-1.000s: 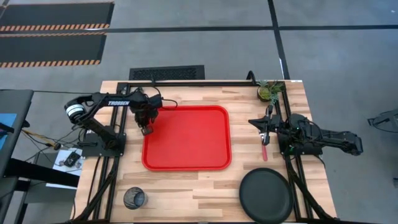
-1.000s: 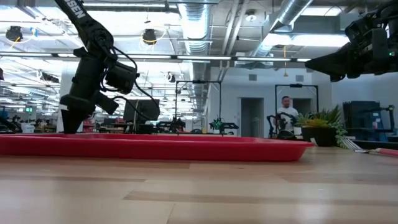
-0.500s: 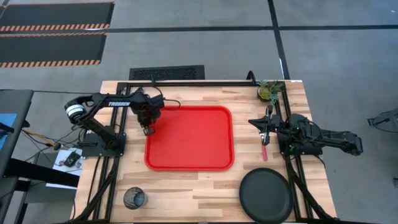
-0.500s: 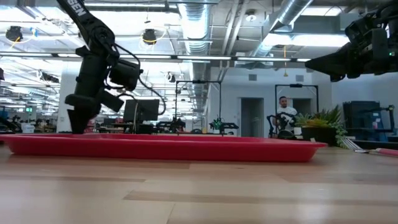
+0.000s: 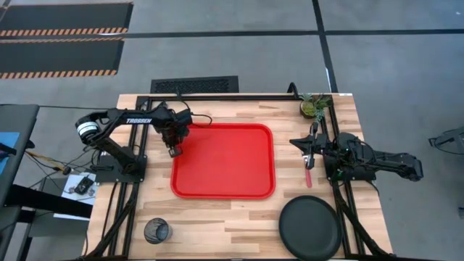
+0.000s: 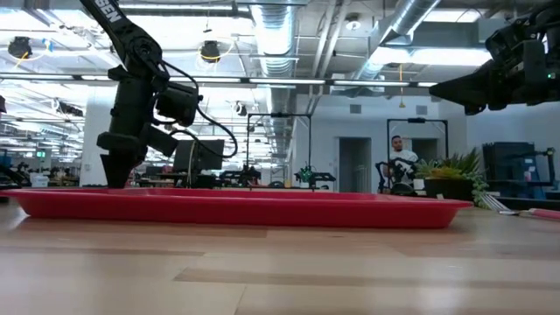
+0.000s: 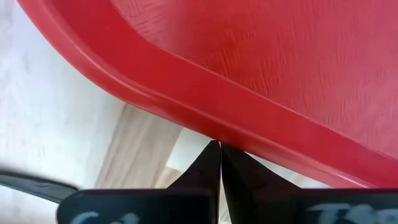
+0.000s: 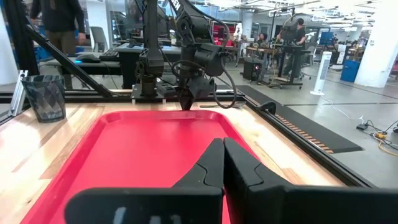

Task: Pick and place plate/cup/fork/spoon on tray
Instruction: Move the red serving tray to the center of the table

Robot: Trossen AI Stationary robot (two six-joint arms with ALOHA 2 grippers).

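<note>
The red tray (image 5: 232,163) lies flat on the table's middle and also shows in the low view (image 6: 262,208). My left gripper (image 5: 173,151) is shut at the tray's left rim, fingers pointing down (image 6: 114,171). My right gripper (image 5: 293,142) is shut and empty, held above the table right of the tray. The fork (image 5: 309,174) lies on the table under the right arm. The black plate (image 5: 310,228) lies at the near right. The dark cup (image 5: 156,230) stands at the near left. A thin dark shape (image 5: 313,129) beside the right arm may be the spoon; I cannot tell. My left gripper touches the outer side of the tray's left rim (image 7: 205,127), near the far left corner, with its shut fingertips (image 7: 214,155). The fingers point down and come at the rim from the table's left side. The tray lies flat on the table.
A small green potted plant (image 5: 314,106) stands at the far right corner. Black frame rails run along the table's left, right and far edges. Bare wood lies between the tray and the table's near edge. People stand in the room beyond the table.
My left gripper has moved a little toward the table's right edge, staying shut and against the tray's left rim. The whole tray has slid a short way toward the right along the table, still flat.
</note>
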